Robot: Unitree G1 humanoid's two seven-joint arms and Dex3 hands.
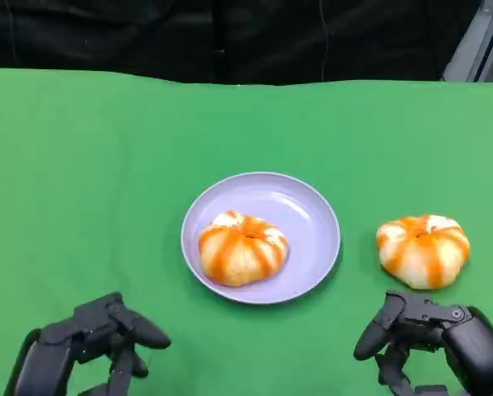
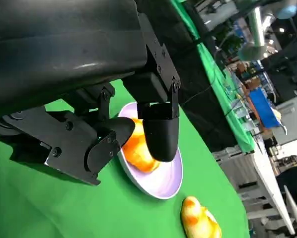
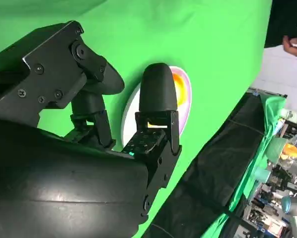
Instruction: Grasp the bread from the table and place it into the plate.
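Table: green cloth (image 1: 82,165) runs wall to wall; its far edge meets a black backdrop.
Plate: lilac plate (image 1: 308,216) sits mid-table, well apart from the far edge and from both hands.
Bread on plate: an orange-striped bun (image 1: 241,247) lies on the near-left part of the plate, leaving the far-right part of the dish bare.
Bread on table: a second striped bun (image 1: 424,250) rests on the cloth just right of the plate, not touching its rim, with green showing between them.
Right hand: right hand (image 1: 432,337) hangs at the near right, just on the near side of the loose bun, fingers apart and holding nothing.
Left hand: left hand (image 1: 94,338) sits at the near left, fingers apart, nothing in them, with open cloth between it and the plate.
Open room: broad bare cloth on the left and beyond the plate.
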